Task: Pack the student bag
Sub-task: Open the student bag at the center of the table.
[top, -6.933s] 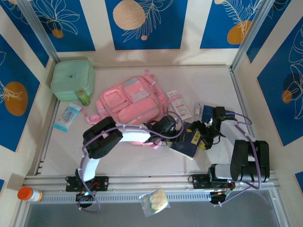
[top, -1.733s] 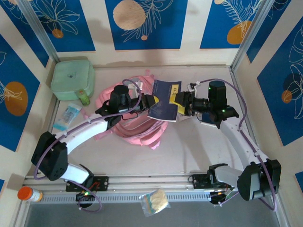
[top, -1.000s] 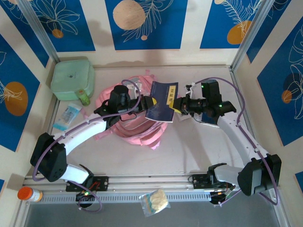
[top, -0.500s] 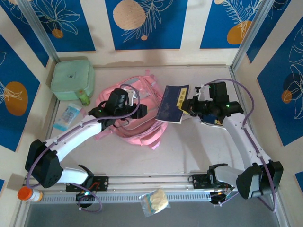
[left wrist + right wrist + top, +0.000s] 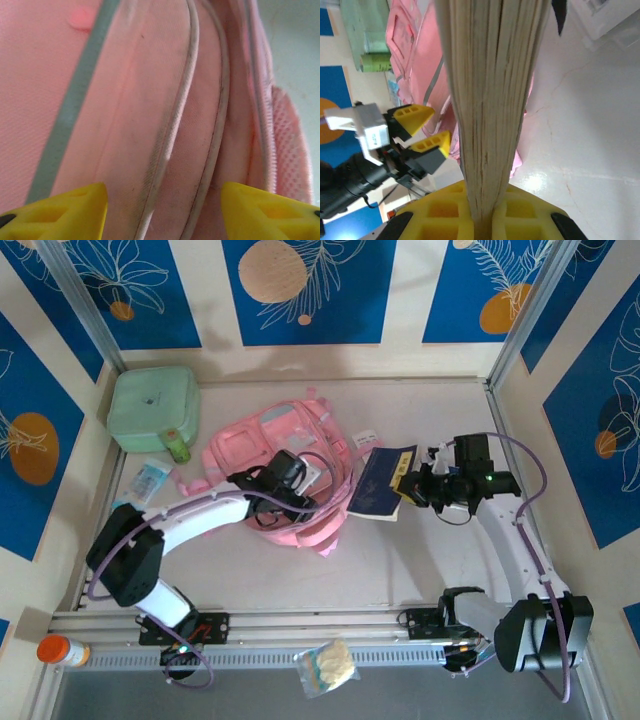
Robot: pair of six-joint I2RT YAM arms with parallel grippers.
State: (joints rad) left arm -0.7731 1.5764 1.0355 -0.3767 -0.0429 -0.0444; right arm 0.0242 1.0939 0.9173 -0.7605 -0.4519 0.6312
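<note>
Overhead, the rumpled pink student bag [image 5: 290, 440] sprawls mid-table; close up, the left gripper [image 5: 165, 215] gapes facing its pale piping, and the right gripper [image 5: 480, 202] pinches a book [image 5: 490, 75] by its page edges.

The overhead camera sits above and behind the arm bases [image 5: 180, 625] and looks down and forward over the whole table [image 5: 430, 570] from far off. The left wrist camera faces straight into the pink backpack [image 5: 150, 100], so near that only fabric and piping show between its yellow fingertips [image 5: 75, 210]. The right wrist camera looks along its own fingers, close against the page edge of a book [image 5: 490, 100]. Past the book it looks toward the backpack and the left gripper [image 5: 427, 129], both of which the overhead view also takes in.
</note>
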